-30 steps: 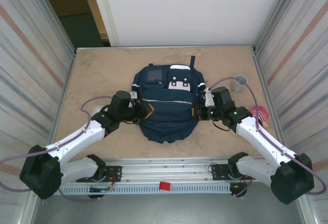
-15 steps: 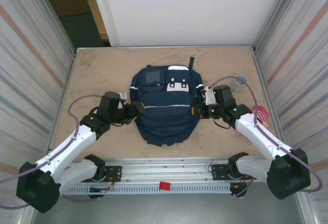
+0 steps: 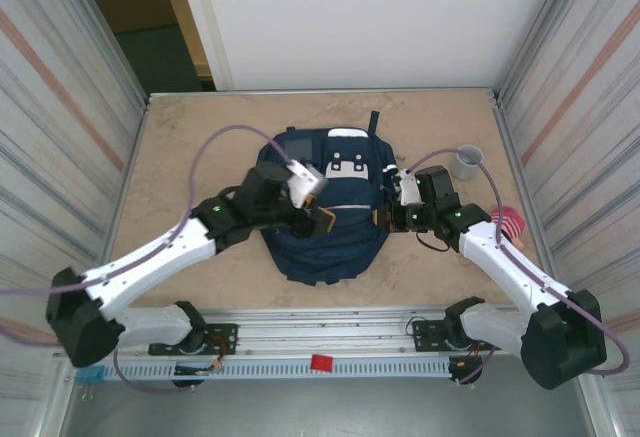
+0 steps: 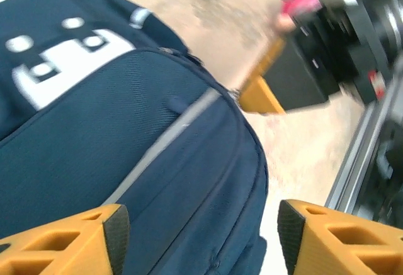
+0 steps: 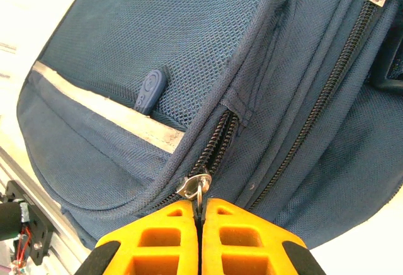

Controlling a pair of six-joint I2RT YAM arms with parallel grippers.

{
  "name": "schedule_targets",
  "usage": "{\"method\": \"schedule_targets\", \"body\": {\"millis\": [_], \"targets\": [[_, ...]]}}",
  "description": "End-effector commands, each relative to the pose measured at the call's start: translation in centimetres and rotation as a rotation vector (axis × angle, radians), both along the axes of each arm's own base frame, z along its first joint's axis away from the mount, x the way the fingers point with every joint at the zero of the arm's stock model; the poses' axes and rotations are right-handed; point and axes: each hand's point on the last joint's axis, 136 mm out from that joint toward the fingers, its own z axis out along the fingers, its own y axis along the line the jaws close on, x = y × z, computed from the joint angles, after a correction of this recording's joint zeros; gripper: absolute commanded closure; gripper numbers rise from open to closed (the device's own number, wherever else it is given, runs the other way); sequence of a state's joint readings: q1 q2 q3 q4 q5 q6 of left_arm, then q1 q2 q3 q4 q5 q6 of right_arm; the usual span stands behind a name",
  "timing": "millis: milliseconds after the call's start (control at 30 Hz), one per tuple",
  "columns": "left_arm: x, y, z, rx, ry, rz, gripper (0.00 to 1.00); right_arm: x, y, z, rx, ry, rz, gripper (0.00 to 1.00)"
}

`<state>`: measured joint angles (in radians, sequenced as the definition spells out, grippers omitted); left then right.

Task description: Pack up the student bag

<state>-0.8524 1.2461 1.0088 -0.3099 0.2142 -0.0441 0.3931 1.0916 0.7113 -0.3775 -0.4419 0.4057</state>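
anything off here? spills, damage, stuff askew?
Nothing stands out. Bag lies flat mid-table, no visible damage. Right gripper is shut on its zipper pull, left gripper is open above it, and the cup is upright, no spill.

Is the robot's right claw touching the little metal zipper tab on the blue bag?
Touching. The right wrist view shows the right gripper pinched shut on the metal zipper pull of the student bag.
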Motion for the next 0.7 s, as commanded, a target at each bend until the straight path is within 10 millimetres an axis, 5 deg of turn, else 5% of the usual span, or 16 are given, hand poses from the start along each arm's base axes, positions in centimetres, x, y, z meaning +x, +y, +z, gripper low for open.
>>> {"method": "schedule_targets", "body": {"millis": [0,200,500,667], "targets": [[0.0,-2.8,-0.6,0.138,-0.251,-0.257,0.33,-0.2,0.2,0.4,0.009,-0.031,0.021,1.00],[2.8,-5.9,-3.5,0.233,-0.330,-0.336,0.33,-0.5,0.4,0.3,0.016,-0.027,0.028,1.00],[5.0,-7.1,-8.1,0.340,-0.330,-0.345,0.51,-0.9,0.5,0.1,0.027,-0.021,0.042,1.00],[4.3,-6.3,-8.9,0.364,-0.331,-0.369,0.82,-0.3,-0.2,-0.1,0.008,-0.024,0.006,1.00]]}}
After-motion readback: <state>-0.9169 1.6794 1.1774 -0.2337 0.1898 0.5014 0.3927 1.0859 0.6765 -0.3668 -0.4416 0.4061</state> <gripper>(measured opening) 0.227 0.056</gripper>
